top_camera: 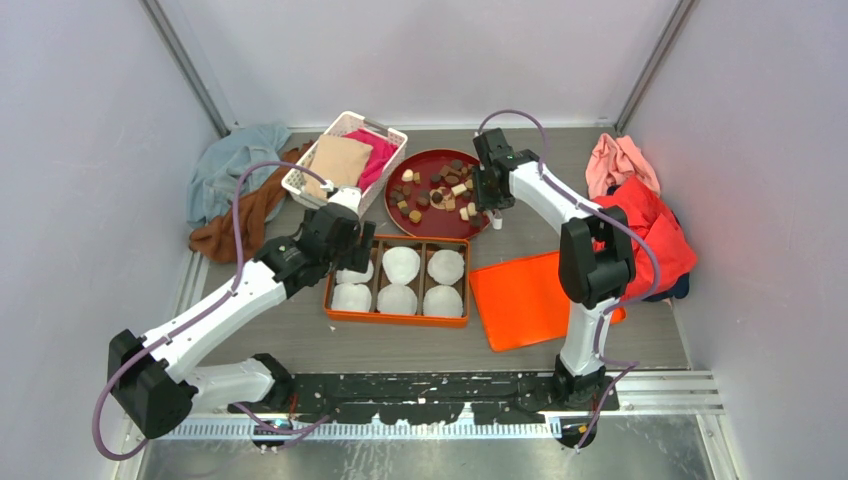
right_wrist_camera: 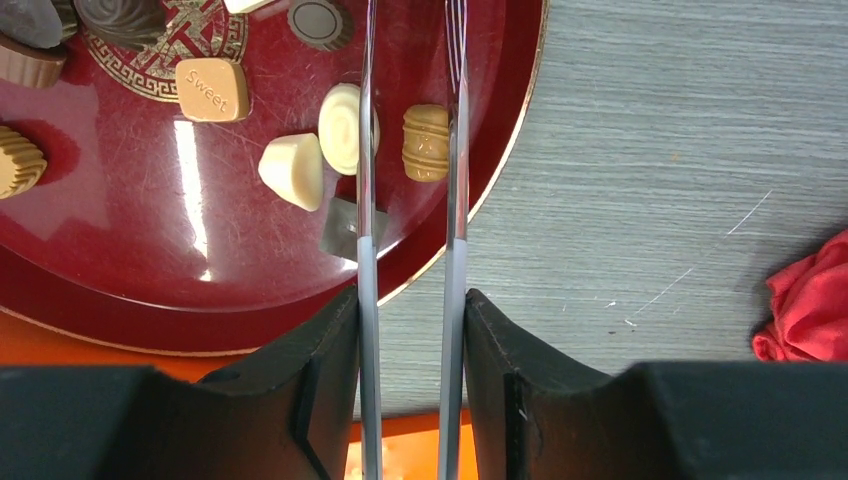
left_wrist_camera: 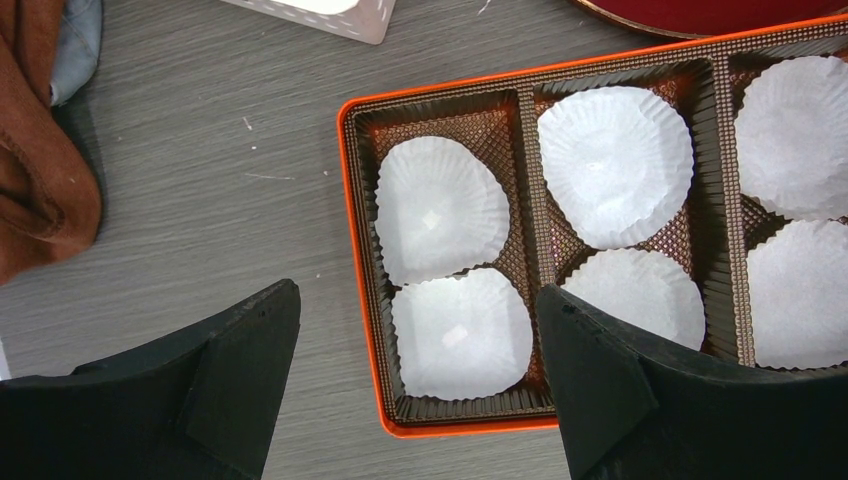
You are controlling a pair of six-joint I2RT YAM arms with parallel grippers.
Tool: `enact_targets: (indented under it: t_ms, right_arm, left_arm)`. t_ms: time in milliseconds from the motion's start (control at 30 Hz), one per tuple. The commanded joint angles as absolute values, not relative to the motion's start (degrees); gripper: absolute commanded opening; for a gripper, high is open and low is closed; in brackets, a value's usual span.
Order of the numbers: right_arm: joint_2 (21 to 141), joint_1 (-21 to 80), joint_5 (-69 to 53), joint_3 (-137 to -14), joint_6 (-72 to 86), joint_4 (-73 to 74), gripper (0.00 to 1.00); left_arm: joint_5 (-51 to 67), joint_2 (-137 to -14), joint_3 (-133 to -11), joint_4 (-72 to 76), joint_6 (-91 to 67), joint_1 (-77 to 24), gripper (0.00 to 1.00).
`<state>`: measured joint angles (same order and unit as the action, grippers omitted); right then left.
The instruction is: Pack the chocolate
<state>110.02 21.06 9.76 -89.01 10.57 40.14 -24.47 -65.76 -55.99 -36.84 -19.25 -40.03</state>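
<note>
Many small chocolates point(top_camera: 437, 190), dark, tan and cream, lie on a round red plate point(top_camera: 425, 228). My right gripper point(top_camera: 490, 190) is shut on silver metal tongs point(right_wrist_camera: 366, 150), whose two blades reach over the plate's right side. In the right wrist view point(right_wrist_camera: 410, 300) a tan barrel-shaped chocolate point(right_wrist_camera: 425, 142) lies between the blades, and cream pieces point(right_wrist_camera: 293, 170) lie just left of them. My left gripper point(top_camera: 350, 245) is open and empty over the left end of the orange box point(left_wrist_camera: 345, 200). White paper cups point(left_wrist_camera: 440, 208) fill the box's compartments, with no chocolate in them.
An orange lid point(top_camera: 520, 295) lies right of the box. A white basket point(top_camera: 345, 160) with cloths stands behind the box's left end. Brown and blue cloths point(top_camera: 235, 185) lie at the far left, and pink and red clothes point(top_camera: 640, 210) at the right.
</note>
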Motion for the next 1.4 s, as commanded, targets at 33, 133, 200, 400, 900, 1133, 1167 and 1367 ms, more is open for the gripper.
enact_targets:
  t_ms: [33,133,200,400,900,1133,1167,1367]
  right_arm:
    - [110.7,21.2,10.5,-91.5,9.7,37.2,0.45]
    - [111.9,21.2,11.2,-92.7,9.7,37.0,0.46]
    - [112.9,21.3,11.6,-93.7,9.4,36.9,0.46]
    - [114.9,21.2,12.2,-96.1,9.3,37.7,0.43]
    - [105.8,21.3,11.4,-92.5,11.3,38.6,0.13]
    - [100.1,21.3,8.4,-90.2,12.7,41.2,0.02]
    - [99.3,21.4,7.6,-90.0,12.9,42.0,0.02]
    - [93.2,25.7,6.0,-88.5,12.5,48.0,0.01]
  left_arm:
    - [-26.1,-64.4,-55.9,-36.0,-19.4,-40.2,0.89]
    - [-26.2,-64.4,-55.9,-35.9,-19.4,-40.2,0.89]
    - [-26.2,-64.4,-55.9,-36.1,-19.3,-40.2,0.89]
    - [-26.5,-64.3,-55.8,-36.3,-19.4,-40.2,0.89]
    - [-26.0,-64.5,-55.7,-36.1,-19.5,-40.2,0.89]
    - [-25.6,-64.8,-55.9,-35.7,-19.4,-40.2,0.89]
    - [-25.6,-64.9,-55.9,-35.7,-19.4,-40.2,0.89]
    - [-26.0,-64.9,-56.2,-35.6,-19.5,-40.2,0.89]
